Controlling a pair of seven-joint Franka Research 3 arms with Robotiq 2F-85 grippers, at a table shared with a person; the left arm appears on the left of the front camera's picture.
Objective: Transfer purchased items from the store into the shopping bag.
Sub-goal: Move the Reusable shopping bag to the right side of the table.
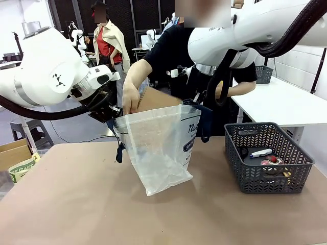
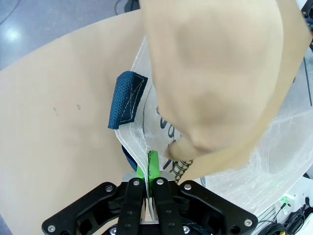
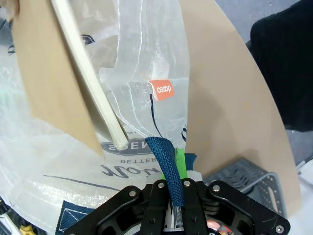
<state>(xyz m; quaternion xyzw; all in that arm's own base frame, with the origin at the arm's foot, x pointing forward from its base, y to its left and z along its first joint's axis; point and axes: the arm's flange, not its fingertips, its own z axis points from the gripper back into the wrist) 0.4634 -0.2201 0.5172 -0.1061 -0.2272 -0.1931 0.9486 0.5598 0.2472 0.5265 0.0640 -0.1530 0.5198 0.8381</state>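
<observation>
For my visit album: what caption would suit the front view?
The left gripper and right gripper hold the shopping bag open as a person's hand lowers a brown spiral notebook in.

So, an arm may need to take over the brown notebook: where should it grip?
Probably take the notebook by its free upper corner, from above, away from the person's hand. It stands on edge, thin and flat, lower part inside the bag, so jaws can close across its faces. The left gripper and right gripper grip the bag's top; one must let go first.

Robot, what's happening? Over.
Left gripper, right gripper shut on clear plastic navy-handled tote rim. Person's hand holds flat brown spiral notebook partly inside. Nothing blocking.
</observation>
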